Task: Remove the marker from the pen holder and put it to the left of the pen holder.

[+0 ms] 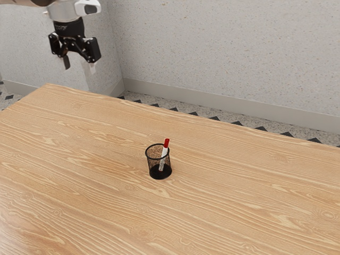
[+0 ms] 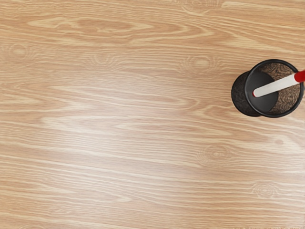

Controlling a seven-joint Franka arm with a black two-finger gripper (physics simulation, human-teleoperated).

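We note the gripper [image 1: 79, 66] open wide, nothing held, well apart from the mesh pen holder [image 1: 152, 165] on the desk [image 1: 79, 159]. The marker [image 2: 276, 86] leans inside, its red cap [image 1: 167, 143] above the rim [image 2: 274, 60]. We expect it light, stiff and smooth; we should clamp the exposed upper end squarely and draw it out along its tilt.

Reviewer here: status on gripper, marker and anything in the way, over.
Gripper open, raised, holding nothing. Red-and-white marker leaning inside black mesh pen holder, red end above the rim. Pen holder's wall surrounds the marker's lower part.
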